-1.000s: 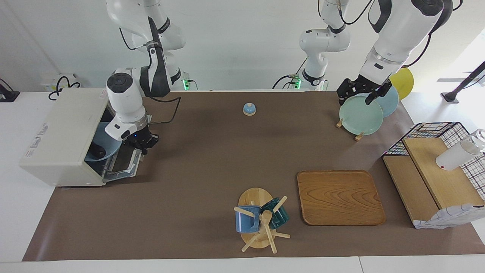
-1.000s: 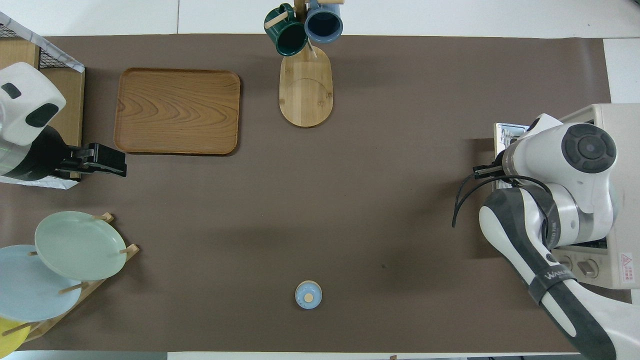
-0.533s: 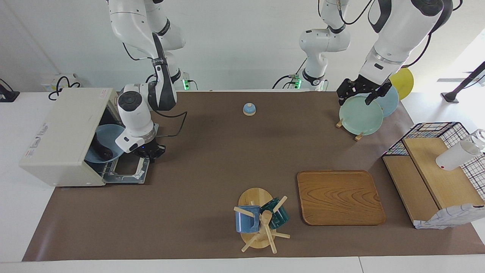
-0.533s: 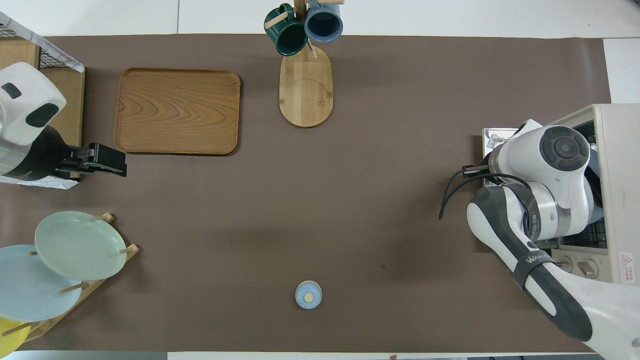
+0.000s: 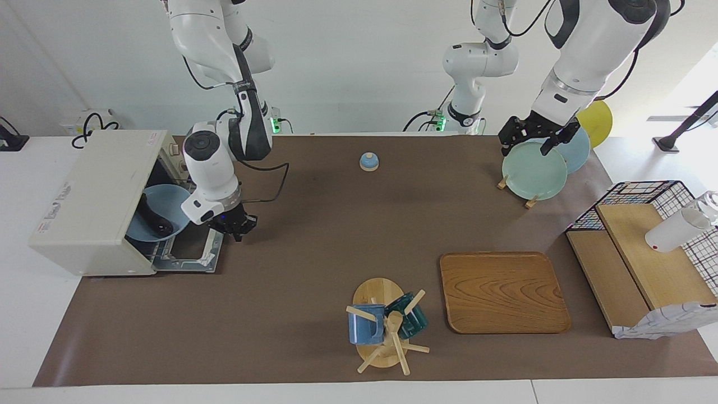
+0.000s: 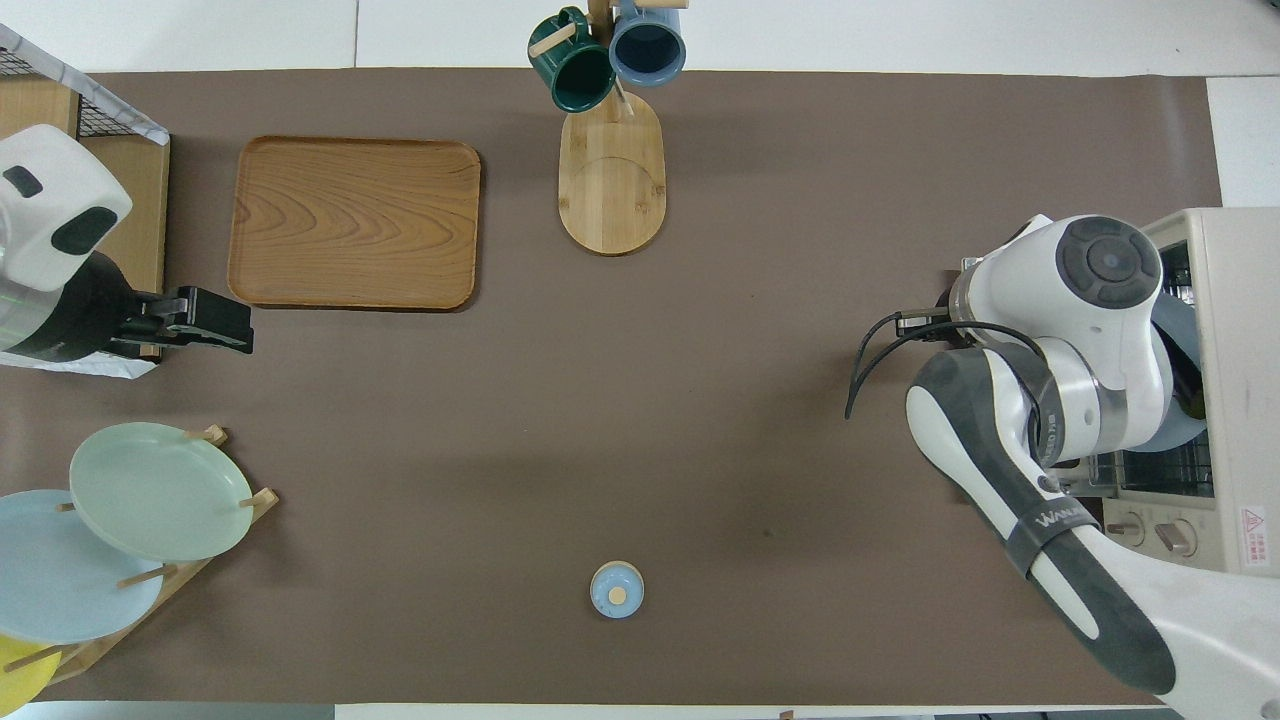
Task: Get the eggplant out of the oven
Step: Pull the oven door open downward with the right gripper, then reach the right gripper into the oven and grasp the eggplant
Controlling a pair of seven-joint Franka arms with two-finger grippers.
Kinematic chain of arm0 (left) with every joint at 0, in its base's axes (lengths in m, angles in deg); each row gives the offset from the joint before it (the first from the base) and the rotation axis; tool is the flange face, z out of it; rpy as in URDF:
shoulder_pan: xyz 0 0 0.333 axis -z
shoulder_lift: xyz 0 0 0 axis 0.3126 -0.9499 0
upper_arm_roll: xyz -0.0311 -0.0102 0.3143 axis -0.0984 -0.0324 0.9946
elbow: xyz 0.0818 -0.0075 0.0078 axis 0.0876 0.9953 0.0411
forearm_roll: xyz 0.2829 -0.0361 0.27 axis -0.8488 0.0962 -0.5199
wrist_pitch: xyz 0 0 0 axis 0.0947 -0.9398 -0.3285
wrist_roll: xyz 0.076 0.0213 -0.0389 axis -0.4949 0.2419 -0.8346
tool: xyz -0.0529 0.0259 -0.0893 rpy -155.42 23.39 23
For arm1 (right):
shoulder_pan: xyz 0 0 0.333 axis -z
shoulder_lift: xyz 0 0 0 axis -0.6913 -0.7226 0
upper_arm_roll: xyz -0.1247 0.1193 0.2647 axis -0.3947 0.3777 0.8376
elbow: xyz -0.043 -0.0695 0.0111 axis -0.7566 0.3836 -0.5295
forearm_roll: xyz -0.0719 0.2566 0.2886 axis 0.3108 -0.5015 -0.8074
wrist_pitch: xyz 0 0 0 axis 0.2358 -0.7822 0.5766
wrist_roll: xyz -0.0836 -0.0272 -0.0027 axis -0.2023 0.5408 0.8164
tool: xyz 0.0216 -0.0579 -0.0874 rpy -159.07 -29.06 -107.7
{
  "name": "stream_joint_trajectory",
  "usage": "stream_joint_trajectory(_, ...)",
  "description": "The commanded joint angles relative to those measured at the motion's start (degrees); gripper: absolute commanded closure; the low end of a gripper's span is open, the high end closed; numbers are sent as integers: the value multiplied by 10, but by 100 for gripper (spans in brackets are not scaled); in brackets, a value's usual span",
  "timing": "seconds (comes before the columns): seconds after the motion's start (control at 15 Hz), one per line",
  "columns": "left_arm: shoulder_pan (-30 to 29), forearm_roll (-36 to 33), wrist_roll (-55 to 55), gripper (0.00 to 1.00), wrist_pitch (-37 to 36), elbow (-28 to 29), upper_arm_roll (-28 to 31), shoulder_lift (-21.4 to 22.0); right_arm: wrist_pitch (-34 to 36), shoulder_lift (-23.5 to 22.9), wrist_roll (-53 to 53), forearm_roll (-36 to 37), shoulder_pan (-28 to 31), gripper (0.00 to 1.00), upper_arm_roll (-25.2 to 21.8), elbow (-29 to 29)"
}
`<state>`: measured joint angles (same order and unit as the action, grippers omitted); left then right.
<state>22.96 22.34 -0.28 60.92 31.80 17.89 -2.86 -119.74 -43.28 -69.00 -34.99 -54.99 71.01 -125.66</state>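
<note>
A white counter carries a brown mat that covers most of its top, and a plain pale wall rises where the 2 robot arms are mounted. At the right arm's end stands the cream-white oven, its drop-down door lying open on the mat. A light blue bowl sits in the oven's mouth on the wire rack, and the dark eggplant lies in that bowl, inside the oven. The right pincer hangs just above the mat beside the free edge of the open door, pointing down, its fingertips closed together and holding nothing. At the left arm's end a wooden plate rack holds a pale green plate, a light blue plate and a yellow plate; the left pincer hovers over the upper rim of the green plate, its fingers spread wide, touching nothing that can be made out, and this arm waits. A small blue bell sits near the robots at mid-counter. Farther from them stand a wooden mug tree with a blue mug and a dark green mug, a wooden tray beside it, and a wire-sided wooden shelf with a white bottle on it.
</note>
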Motion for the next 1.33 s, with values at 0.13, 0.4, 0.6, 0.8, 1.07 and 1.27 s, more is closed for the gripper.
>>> stream_joint_trajectory(0.13,-7,-8,4,0,-7,1,-3,5,118,43,-2,56,25,67,-10,37)
stream_joint_trajectory(0.4,-7,-8,4,0,-8,1,-3,5,117,53,11,59,53,67,-8,13)
stream_joint_trajectory(0.6,-7,-8,4,0,-7,1,-3,5,89,63,50,59,72,67,-8,-22)
stream_joint_trajectory(0.8,-7,-8,4,0,-8,1,-3,5,65,67,92,59,97,67,-9,-39)
stream_joint_trajectory(1.07,-7,-8,4,0,-7,1,-3,5,59,69,96,59,98,69,-8,-48)
stream_joint_trajectory(1.27,-7,-8,4,0,-7,1,-3,5,8,79,96,59,99,71,-9,-81)
